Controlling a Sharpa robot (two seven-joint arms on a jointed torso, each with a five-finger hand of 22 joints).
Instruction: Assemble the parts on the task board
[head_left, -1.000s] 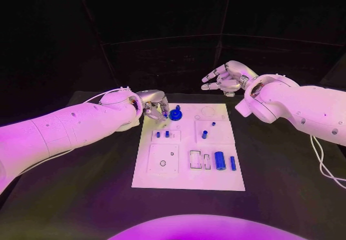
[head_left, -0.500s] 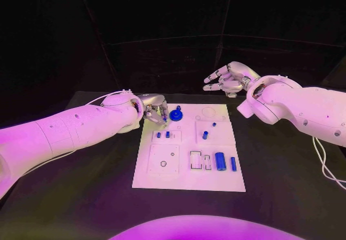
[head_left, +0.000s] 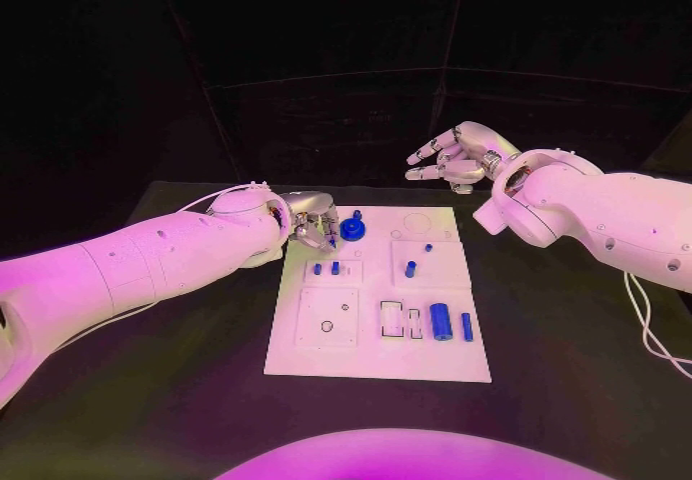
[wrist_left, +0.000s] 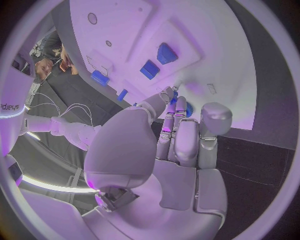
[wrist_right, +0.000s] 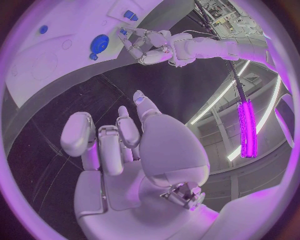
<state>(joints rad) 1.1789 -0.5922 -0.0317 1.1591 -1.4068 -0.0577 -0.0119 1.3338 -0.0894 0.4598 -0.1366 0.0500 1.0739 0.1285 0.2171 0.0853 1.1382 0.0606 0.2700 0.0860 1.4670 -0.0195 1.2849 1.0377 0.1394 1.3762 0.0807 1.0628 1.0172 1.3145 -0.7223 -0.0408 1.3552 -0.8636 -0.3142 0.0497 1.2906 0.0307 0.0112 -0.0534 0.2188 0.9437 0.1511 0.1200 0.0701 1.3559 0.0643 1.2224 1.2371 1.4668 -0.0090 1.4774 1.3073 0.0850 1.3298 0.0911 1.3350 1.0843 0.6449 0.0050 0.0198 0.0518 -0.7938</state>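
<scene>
above a black table (wrist_right: 94, 95), our silver right hand (wrist_right: 119, 150) spreads its fingers, holding nothing. lower down, our silver left hand (wrist_right: 142, 44) pinches a small blue part (wrist_right: 124, 32) near a round blue gear (wrist_right: 99, 44) on the white task board (wrist_right: 37, 70).

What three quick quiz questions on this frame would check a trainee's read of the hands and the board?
1. True or false: the right hand is raised beyond the far edge of the board, holding nothing.
2. Which hand is at the blue gear? A) left hand B) right hand C) both
3. Fill in: the two blue cylinders lying side by side are near the board's ____ corner on the robot's right side.

Key: 1 true; 2 A; 3 near. Whether the left hand's fingers actually grip anything at the gear cannot be told.
</scene>
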